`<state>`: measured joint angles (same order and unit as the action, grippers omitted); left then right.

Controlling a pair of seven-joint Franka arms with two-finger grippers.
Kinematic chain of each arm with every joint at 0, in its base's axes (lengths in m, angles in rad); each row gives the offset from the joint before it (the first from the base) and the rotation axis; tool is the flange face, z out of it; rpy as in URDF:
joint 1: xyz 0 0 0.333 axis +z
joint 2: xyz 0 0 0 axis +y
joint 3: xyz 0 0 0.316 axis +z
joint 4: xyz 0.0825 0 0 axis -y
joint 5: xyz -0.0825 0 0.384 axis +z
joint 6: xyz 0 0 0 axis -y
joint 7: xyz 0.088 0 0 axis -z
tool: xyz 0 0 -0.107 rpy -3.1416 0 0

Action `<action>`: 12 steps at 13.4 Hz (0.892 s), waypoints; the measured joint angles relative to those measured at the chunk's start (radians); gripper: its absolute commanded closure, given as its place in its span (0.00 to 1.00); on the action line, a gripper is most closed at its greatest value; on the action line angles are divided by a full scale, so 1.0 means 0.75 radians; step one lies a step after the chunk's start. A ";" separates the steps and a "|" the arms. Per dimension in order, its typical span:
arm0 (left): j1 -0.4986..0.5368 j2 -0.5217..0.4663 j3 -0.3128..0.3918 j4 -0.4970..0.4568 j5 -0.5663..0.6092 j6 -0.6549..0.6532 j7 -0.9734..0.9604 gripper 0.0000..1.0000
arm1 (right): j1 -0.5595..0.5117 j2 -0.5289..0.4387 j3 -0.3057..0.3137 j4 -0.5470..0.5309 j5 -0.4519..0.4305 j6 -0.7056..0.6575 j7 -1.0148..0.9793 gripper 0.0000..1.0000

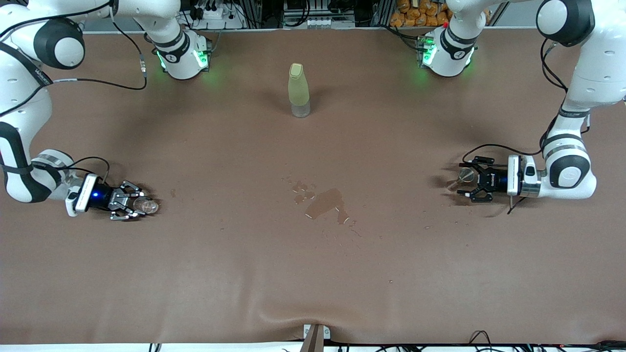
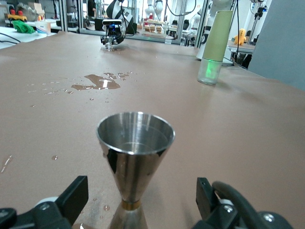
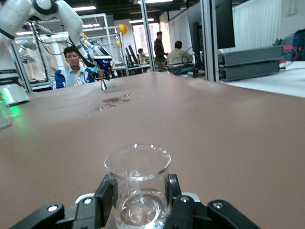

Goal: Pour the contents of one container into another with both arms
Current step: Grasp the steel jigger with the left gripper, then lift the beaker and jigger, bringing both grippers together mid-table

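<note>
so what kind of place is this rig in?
Most likely a robotics lab: two white Franka arms bolted at a brown-covered table, more robot arms and aluminium-frame workstations past its edge, and people at desks in the right wrist view.

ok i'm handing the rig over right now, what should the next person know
Right claw: shut on the small clear glass beaker, low at the right arm's end of the table.
Left claw: open, fingers either side of the steel cone-shaped jigger, which stands at the left arm's end, not gripped.
Tall pale-yellow bottle stands upright mid-table, near the bases.
A puddle lies mid-table.
Done: beaker grasped.
Left: grip the jigger, lift both, pour.
</note>
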<state>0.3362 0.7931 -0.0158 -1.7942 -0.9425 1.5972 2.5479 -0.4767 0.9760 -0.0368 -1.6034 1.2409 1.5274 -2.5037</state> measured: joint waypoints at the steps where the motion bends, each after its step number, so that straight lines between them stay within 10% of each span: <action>1: -0.001 0.010 -0.002 0.001 -0.006 0.000 0.011 0.02 | 0.012 -0.006 0.003 0.016 0.000 -0.018 0.000 0.93; 12: 0.009 0.019 -0.001 0.011 -0.007 -0.015 -0.026 0.14 | 0.310 -0.164 0.009 0.146 0.064 -0.039 0.103 0.93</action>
<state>0.3427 0.8076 -0.0168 -1.7861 -0.9480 1.5857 2.5281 -0.2444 0.8533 -0.0303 -1.4943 1.2892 1.4982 -2.4263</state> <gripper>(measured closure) 0.097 0.502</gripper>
